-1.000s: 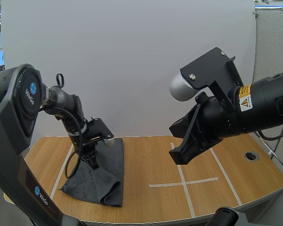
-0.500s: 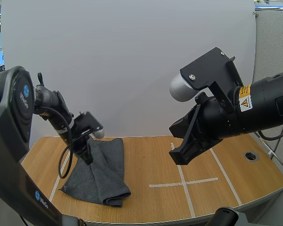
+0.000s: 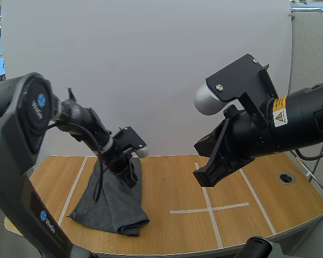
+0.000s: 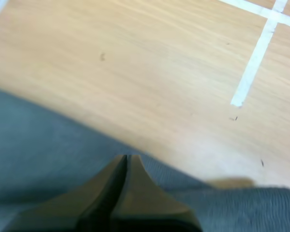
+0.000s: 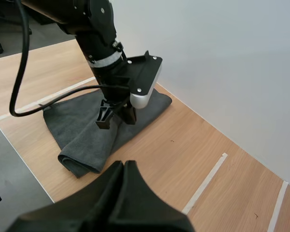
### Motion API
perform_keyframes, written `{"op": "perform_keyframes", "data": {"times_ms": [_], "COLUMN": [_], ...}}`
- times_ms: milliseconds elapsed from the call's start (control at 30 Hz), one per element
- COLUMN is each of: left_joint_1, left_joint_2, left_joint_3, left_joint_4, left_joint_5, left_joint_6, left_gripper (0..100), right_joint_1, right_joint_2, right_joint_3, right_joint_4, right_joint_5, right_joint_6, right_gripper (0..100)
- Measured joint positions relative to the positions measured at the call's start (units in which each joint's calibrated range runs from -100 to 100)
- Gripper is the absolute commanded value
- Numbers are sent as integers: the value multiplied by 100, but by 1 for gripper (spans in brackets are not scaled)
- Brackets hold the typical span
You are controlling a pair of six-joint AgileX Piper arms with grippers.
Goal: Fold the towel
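Pointing down at the towel, the left claw has its two black fingers pressed together into one dark wedge, with nothing pinched between them. Its tips sit over the cloth close to the cloth's right-hand edge, with bare wood just beyond (whether they actually press on the fabric I cannot tell). The towel is dark grey and already doubled over, lying on the left half of the table. It reaches from near the back edge down toward the front left corner, where a thick rounded fold lies nearest the front edge. The right claw is also closed on nothing, fingers together, held high in the air above the middle of the table and well apart from the towel. White tape lines cross on the wood below it, right of the towel
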Motion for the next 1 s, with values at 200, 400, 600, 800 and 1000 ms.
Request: {"op": "perform_keyframes", "data": {"times_ms": [200, 400, 600, 800, 1000], "left_joint_1": [-182, -213, -213, -213, 93], "left_joint_2": [445, 739, 746, 734, 284], "left_joint_3": [0, 0, 0, 0, 0], "left_joint_4": [-33, 703, 1381, 2073, 2387], "left_joint_5": [-244, -236, 325, 828, 981], "left_joint_6": [-87, -553, -879, -1193, -1266], "left_gripper": [0, 0, 0, 0, 0], "right_joint_1": [0, 0, 0, 0, 0], "right_joint_2": [0, 0, 0, 0, 0], "right_joint_3": [0, 0, 0, 0, 0], "right_joint_4": [-14, -14, -14, -14, -14], "right_joint_5": [0, 0, 0, 0, 0], "right_joint_6": [0, 0, 0, 0, 0], "right_gripper": [0, 0, 0, 0, 0]}}
